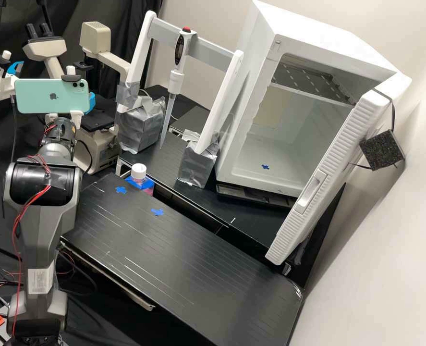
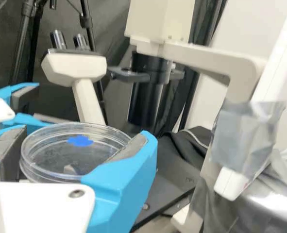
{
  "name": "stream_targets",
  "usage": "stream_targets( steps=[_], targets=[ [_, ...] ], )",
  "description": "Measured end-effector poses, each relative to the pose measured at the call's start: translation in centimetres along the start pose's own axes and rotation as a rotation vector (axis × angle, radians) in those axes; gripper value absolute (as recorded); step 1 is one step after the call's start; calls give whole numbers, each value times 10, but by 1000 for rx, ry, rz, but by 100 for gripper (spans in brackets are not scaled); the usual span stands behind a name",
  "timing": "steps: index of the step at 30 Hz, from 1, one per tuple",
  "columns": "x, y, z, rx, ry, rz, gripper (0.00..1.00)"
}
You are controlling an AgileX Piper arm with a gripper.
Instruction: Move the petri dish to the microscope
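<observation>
Covering part of the petri dish (image 2: 76, 154), the clasping fingers (image 1: 92, 101)

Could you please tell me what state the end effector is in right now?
End effector: closed on the clear petri dish, holding it.

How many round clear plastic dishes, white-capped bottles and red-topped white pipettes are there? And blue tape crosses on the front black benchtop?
Round clear plastic dish: 1
White-capped bottle: 1
Red-topped white pipette: 1
Blue tape crosses on the front black benchtop: 2
Total: 5

Bright light falls here — white glare whitens the silver wrapping (image 2: 275, 200).
</observation>
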Motion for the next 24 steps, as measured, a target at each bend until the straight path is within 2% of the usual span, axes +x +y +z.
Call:
stream_targets(
  steps=[4,7,10,13,15,17,24],
  targets=[
    [10,1,-2,-6,3,10,0],
    [28,-5,-2,-17,-16,12,0],
    [45,-15,5,-13,-48,3,0],
    [62,-24,13,0,-85,-16,0],
    [72,-30,17,22,-107,-35,0],
    [79,-34,21,19,-122,-51,0],
    [102,-29,35,45,-164,-33,0]
  ],
)
